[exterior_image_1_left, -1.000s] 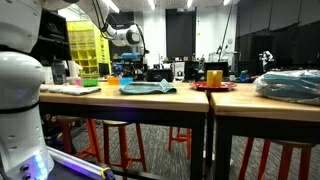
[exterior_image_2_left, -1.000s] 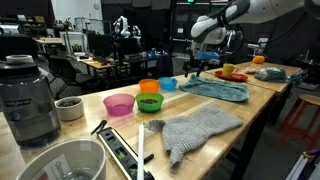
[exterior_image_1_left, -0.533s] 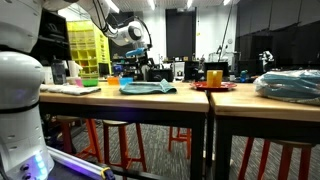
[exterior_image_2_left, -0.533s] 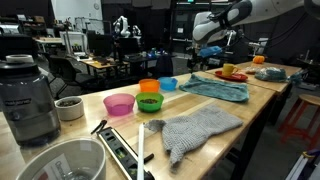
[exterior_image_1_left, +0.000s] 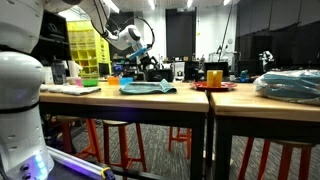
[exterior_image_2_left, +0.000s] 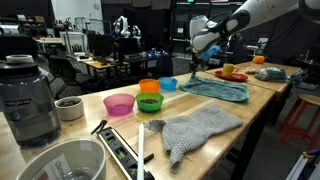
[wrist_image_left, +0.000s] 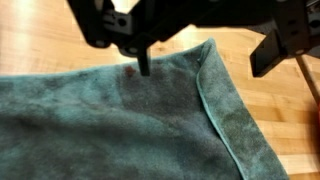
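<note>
Hand (wrist_image_left: 203, 68) higher, jaws apart over teal towel (wrist_image_left: 110, 120) near blue bowl (exterior_image_2_left: 168, 84)

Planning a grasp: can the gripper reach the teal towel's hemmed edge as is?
Probably yes. The gripper hangs open close over the teal towel, with the hemmed edge lying between its fingers in the wrist view. Nothing lies on the cloth there.

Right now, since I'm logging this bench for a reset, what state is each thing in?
end effector: open, just above the teal towel.
teal towel: on the table, one end folded over.
grey knitted cloth: lying loosely rumpled.
orange bowl: upright, beside green bowl.
pink bowl: upright, beside green bowl.
</note>
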